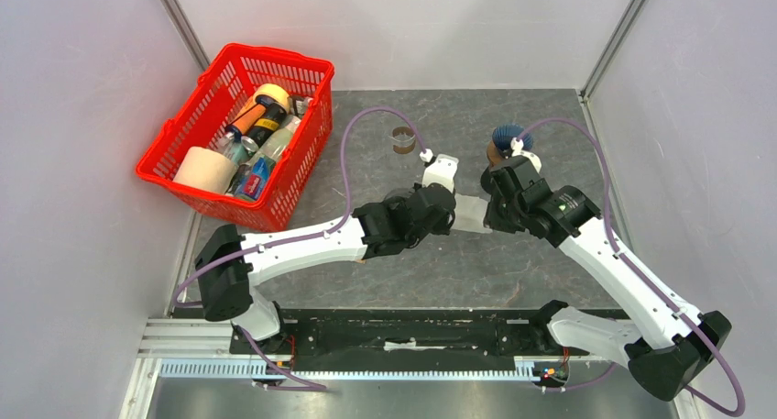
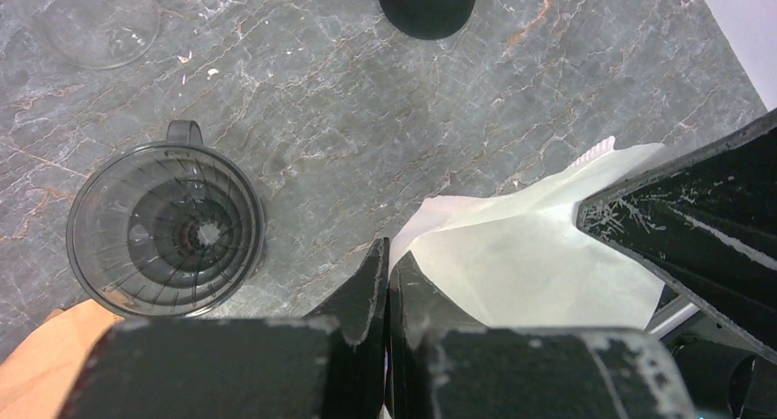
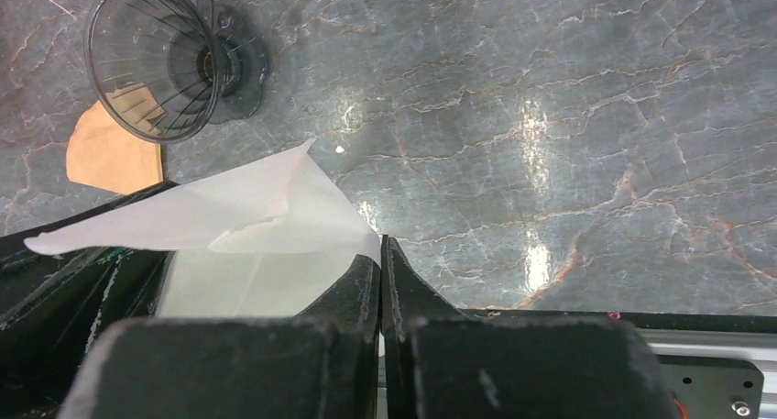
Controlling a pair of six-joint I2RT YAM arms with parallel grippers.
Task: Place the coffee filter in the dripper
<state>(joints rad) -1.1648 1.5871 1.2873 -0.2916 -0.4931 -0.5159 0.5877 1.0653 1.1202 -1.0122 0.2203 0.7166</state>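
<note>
A white paper coffee filter (image 1: 470,214) hangs between my two grippers above the grey table. My left gripper (image 2: 388,254) is shut on one edge of the filter (image 2: 531,254). My right gripper (image 3: 380,247) is shut on the opposite corner of the filter (image 3: 257,208). The smoky clear dripper (image 2: 165,231) stands on the table to the left of the filter, mouth up and empty; it also shows in the right wrist view (image 3: 165,57). In the top view the left arm hides most of it.
A brown paper (image 3: 114,153) lies beside the dripper. A red basket (image 1: 275,58) full of items stands at the back left. A small glass piece (image 1: 403,141) and a blue ridged object (image 1: 507,137) sit behind the grippers. A black cylinder (image 2: 429,6) stands nearby.
</note>
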